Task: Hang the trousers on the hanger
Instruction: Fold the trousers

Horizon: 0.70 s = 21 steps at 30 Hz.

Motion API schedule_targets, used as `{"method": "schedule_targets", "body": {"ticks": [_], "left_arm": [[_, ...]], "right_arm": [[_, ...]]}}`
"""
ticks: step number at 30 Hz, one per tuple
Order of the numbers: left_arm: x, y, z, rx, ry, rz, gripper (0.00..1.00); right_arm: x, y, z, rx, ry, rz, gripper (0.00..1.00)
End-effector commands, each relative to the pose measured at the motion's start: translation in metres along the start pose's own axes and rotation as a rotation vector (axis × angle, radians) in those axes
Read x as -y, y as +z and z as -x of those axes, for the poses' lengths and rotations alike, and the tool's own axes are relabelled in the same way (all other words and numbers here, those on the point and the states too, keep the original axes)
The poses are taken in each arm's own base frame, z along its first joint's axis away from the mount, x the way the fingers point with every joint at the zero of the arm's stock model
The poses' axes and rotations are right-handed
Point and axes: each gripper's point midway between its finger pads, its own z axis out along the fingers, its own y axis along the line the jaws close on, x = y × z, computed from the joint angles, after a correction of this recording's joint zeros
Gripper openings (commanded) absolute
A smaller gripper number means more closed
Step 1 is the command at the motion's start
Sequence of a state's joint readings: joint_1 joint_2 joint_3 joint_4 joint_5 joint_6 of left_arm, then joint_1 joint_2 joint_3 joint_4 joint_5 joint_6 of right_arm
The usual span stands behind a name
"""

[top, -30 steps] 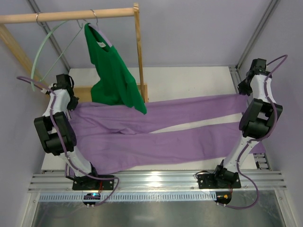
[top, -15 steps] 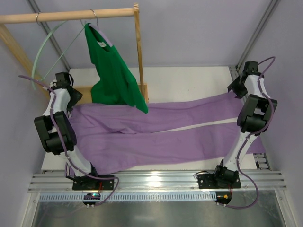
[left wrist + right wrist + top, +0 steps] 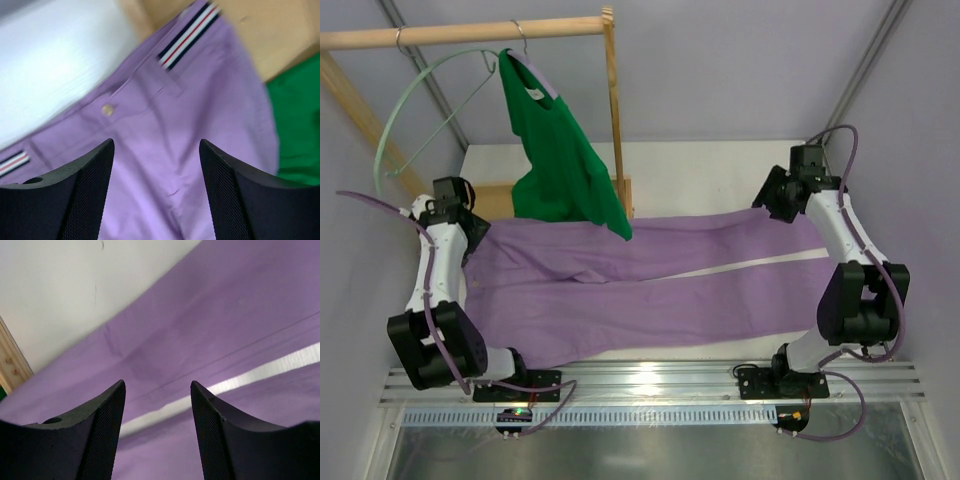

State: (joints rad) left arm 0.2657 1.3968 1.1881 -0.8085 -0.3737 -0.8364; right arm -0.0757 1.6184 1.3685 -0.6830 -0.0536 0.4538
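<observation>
We see the trousers (image 3: 650, 285) lying flat on the desk (image 3: 720, 170). Their long axis runs left to right, with the waistband (image 3: 190, 35) at the left end and the two legs stretching to the right, a thin strip of bare desk between them.

The left arm (image 3: 435, 270) reaches over the waist end. Its jaws are spread apart and hold nothing. In the left wrist view they hang above the lilac cloth, with a small button (image 3: 107, 109) and the striped band just ahead of them.

The right arm (image 3: 835, 225) reaches over the far trouser leg, toward the right end of the garment. Its jaws are also spread and hold nothing, with smooth cloth below.

The hanger (image 3: 408, 92) hangs from the wooden rail (image 3: 470, 33) at the upper left, above and behind the waist end. It is well apart from the trousers and beside a green top (image 3: 560, 150) that hangs from the same rail.

We judge that the left arm is much the nearer to the hanger. The trousers lie crosswise to it, with the leg ends farthest away. Either the legs will have to travel left toward the loop, or the hanger will have to come down to the cloth.
</observation>
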Motion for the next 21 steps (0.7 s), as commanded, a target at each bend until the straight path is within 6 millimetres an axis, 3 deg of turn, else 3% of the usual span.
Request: {"method": "schedule_targets", "body": {"ticks": [1, 3, 7, 12, 16, 21], "left_arm": [[-0.041, -0.005, -0.029, -0.039, -0.025, 0.115, 0.70], [-0.055, -0.006, -0.042, -0.059, -0.055, 0.147, 0.70], [-0.075, -0.009, -0.067, -0.104, -0.147, 0.174, 0.69], [-0.104, -0.004, -0.097, -0.187, -0.220, 0.229, 0.68], [-0.129, -0.004, -0.099, -0.142, -0.203, 0.329, 0.63], [-0.134, 0.013, -0.104, -0.118, -0.199, 0.347, 0.53]], "right_arm": [[-0.015, -0.014, -0.037, -0.012, -0.044, 0.088, 0.58], [-0.019, -0.015, -0.065, -0.041, -0.089, 0.099, 0.58], [-0.025, -0.027, -0.090, -0.055, -0.130, 0.146, 0.58], [-0.027, -0.045, -0.106, -0.045, -0.183, 0.181, 0.58], [-0.024, -0.049, -0.114, -0.054, -0.201, 0.190, 0.58], [-0.024, -0.055, -0.113, -0.048, -0.212, 0.197, 0.58]]}}
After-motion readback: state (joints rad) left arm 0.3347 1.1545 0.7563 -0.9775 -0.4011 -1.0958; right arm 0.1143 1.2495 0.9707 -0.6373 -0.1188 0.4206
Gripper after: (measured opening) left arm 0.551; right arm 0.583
